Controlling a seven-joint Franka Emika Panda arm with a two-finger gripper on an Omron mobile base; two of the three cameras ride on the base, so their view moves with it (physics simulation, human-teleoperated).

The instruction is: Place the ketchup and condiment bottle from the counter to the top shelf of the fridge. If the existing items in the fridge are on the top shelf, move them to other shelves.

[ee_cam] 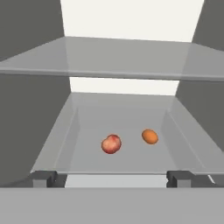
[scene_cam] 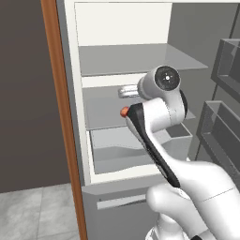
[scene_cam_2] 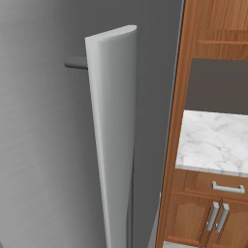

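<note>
The fridge (scene_cam: 70, 93) stands open, and my gripper (ee_cam: 111, 178) is in front of its shelves, open, with nothing between its fingertips (ee_cam: 43, 178). Ahead of it two small fruits lie apart on a grey shelf: a pinkish-red one (ee_cam: 111, 144) and an orange one (ee_cam: 150, 136). A grey shelf plate (ee_cam: 113, 65) spans above them. In the left base view the gripper (scene_cam: 125, 91) hovers in front of the shelves, and a reddish fruit (scene_cam: 124, 111) peeks out beside the arm. The ketchup and the condiment bottle are out of view. A bare stretch of the counter (scene_cam_2: 213, 140) shows in the right base view.
A grey drawer (scene_cam: 140, 145) sits under the fruit shelf. Door racks (scene_cam: 225, 61) stand at the right of the opening. The fridge door's outer face and long handle (scene_cam_2: 114, 131) fill the left of the right base view. Brown cabinets (scene_cam_2: 208, 208) stand under the counter.
</note>
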